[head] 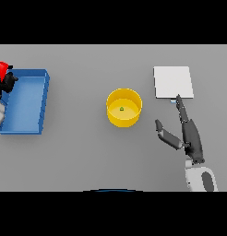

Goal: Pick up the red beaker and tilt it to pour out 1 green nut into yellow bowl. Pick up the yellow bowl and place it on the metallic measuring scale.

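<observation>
We see the yellow bowl [124,107] standing mid-desk [83,152] with one green nut [121,109] inside, well apart from the metallic measuring scale [173,82] at upper right. The right hand [191,138] is open in front of the scale, to the right of the bowl, fingers [182,109] straight with tips just at the scale's near edge, thumb spread toward the bowl. At far left, the left hand [6,82] has fingers curled round the red beaker [2,68], beside the blue tray [44,94].
</observation>
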